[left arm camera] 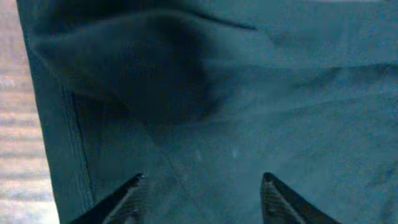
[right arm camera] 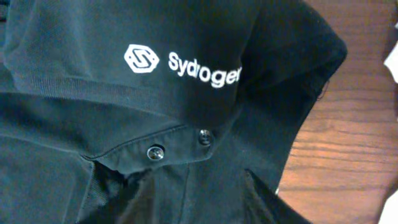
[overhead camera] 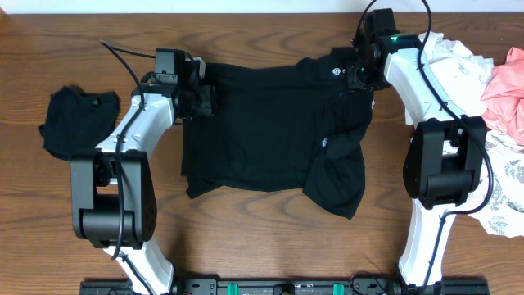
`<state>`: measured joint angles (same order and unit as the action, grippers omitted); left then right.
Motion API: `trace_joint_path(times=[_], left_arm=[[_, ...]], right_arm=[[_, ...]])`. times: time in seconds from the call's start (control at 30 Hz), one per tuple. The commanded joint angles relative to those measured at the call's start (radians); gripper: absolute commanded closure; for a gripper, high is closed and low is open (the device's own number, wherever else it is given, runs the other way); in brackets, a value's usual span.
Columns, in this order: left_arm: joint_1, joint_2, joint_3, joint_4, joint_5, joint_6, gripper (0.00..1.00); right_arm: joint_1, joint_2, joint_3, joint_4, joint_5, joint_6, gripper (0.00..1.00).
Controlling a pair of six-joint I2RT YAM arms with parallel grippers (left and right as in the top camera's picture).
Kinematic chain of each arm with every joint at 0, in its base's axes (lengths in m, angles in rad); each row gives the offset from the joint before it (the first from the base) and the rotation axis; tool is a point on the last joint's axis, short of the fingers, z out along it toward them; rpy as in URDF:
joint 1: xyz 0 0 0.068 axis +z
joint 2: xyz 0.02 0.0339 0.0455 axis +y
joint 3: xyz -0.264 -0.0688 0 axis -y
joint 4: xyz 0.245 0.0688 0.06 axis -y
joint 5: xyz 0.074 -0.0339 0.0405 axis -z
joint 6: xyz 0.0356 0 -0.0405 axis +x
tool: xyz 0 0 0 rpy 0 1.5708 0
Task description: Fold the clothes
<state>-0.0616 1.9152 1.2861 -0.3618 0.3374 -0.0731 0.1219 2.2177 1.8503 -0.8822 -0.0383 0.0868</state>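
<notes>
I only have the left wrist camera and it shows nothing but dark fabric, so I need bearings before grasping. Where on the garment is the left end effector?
Observer: The left end effector is at the upper left edge of the black shirt, which lies spread in the middle of the table.
Operator: And the other arm?
Observer: The right end effector is over the shirt's upper right part, by its buttons.
Operator: Anything else waiting?
Observer: A small black garment lies left of the shirt; a white and pink pile sits at the table's right edge.

Matt black knit cloth shirt (overhead camera: 262,123) on a grained, smooth wooden table (overhead camera: 246,238).
</notes>
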Motion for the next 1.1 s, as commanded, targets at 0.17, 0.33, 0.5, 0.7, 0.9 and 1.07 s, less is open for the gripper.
trace_joint_path(times=[0.17,0.33,0.5,0.7,0.9,1.07], left_arm=[[0.001,-0.023,0.005,0.158,-0.087,0.032,0.34],[0.001,-0.023,0.005,0.267,-0.103,-0.007,0.32],[0.001,-0.011,0.005,0.294,-0.103,-0.011,0.30],[0.001,0.038,0.005,0.335,-0.103,-0.014,0.27],[0.011,0.090,0.005,0.381,-0.102,-0.054,0.27],[0.020,0.132,0.005,0.383,-0.102,-0.082,0.27]], right_arm=[[-0.023,-0.060,0.001,0.076,-0.019,0.014,0.53],[-0.026,-0.052,0.001,0.135,-0.023,0.049,0.53],[-0.026,-0.039,0.001,0.185,-0.022,0.093,0.54],[-0.031,-0.008,0.001,0.227,-0.043,0.130,0.54],[-0.031,0.012,0.001,0.264,-0.078,0.130,0.52],[-0.031,0.017,0.001,0.273,-0.075,0.130,0.52]])
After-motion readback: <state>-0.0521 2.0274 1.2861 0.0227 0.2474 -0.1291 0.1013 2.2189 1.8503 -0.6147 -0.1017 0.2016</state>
